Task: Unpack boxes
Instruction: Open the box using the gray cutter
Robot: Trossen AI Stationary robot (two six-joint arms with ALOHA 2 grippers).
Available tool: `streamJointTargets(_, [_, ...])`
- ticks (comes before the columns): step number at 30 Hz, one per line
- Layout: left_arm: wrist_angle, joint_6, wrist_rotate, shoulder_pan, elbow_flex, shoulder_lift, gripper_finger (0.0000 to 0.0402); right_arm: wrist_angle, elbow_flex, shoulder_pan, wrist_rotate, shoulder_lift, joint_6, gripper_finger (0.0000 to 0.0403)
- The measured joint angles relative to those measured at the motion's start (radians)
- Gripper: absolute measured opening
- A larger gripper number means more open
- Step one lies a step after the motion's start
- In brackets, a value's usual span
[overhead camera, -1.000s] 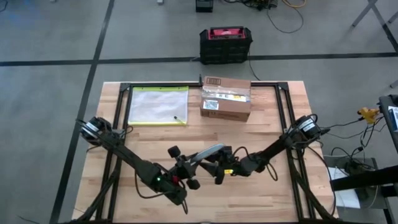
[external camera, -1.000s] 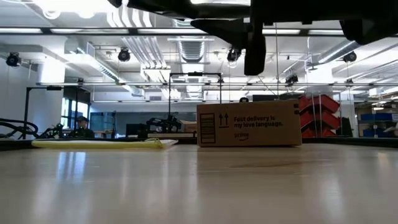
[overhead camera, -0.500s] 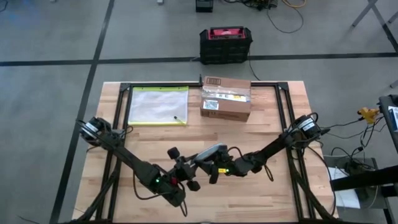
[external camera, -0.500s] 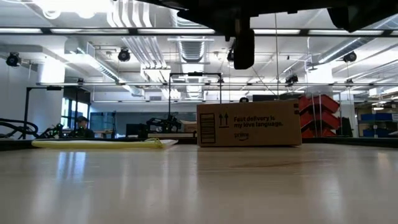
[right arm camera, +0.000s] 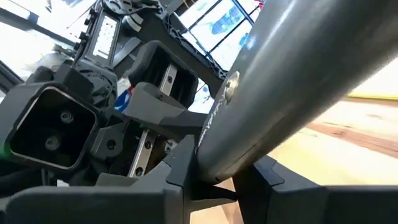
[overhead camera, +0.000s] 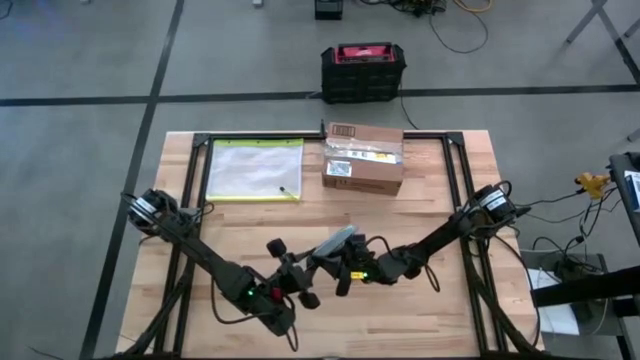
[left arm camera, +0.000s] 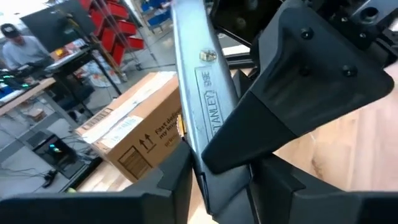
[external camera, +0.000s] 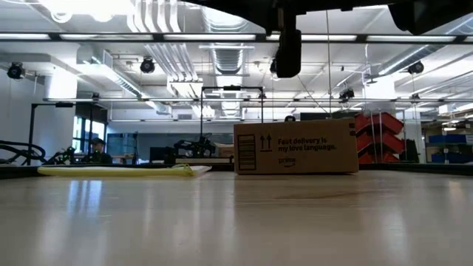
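Note:
A grey metal utility knife (overhead camera: 337, 241) hangs in the air over the near middle of the table, between my two grippers. My left gripper (overhead camera: 312, 264) is shut on it from the near left, and my right gripper (overhead camera: 350, 266) is shut on it from the right. The brown cardboard box (overhead camera: 363, 160) rests on its bottom at the table's far middle, closed, with white labels and tape on top. The low view shows the box's printed side (external camera: 295, 146). Both grippers stand well nearer than the box. My left gripper pinches the knife's grey handle (left arm camera: 208, 146) between its two fingers, which point toward the table's far right, almost level. The knife sticks out beyond them, slanting toward the box, clear of the table. My right gripper's finger (left arm camera: 298, 81) covers part of the handle. My right gripper pinches the same grey handle (right arm camera: 217, 158) between its two fingers, coming from the table's right side, about level and lying across the knife. The knife's body (right arm camera: 292, 81) runs on past the fingers, lifted clear of the table.
A clear pouch with a yellow edge (overhead camera: 255, 169) lies flat at the far left of the table, beside the box. A black and red case (overhead camera: 363, 72) stands on the floor beyond the far edge. Bare wood (overhead camera: 420, 215) lies between the grippers and the box.
My right gripper has moved toward the table's left, up to the knife that my left gripper holds, and its fingers have closed on the handle. The knife stays in the air over the same place.

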Motion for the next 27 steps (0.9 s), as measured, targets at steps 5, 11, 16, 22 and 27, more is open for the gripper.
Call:
streamJointTargets(5, [-0.001,0.006,0.047,-0.012,0.0,0.001,0.0168,-0.012,0.0,0.001,-0.032,0.002,-0.027,0.0052])
streamJointTargets(11, [-0.004,0.006,0.047,-0.026,0.0,0.001,0.0173,-0.013,0.002,0.001,-0.049,0.002,-0.062,0.0052])
streamJointTargets(16, [-0.036,-0.025,0.052,-0.056,0.0,-0.001,0.0162,-0.03,0.003,0.001,-0.087,0.002,-0.084,0.0051])
streamJointTargets(22, [-0.189,-0.162,0.084,-0.111,0.0,-0.049,0.0152,-0.075,0.005,-0.007,-0.1,-0.002,-0.125,0.0051])
streamJointTargets(27, [-0.344,-0.325,0.087,-0.145,0.0,-0.082,0.0142,-0.15,0.005,-0.023,-0.166,-0.015,-0.222,0.005])
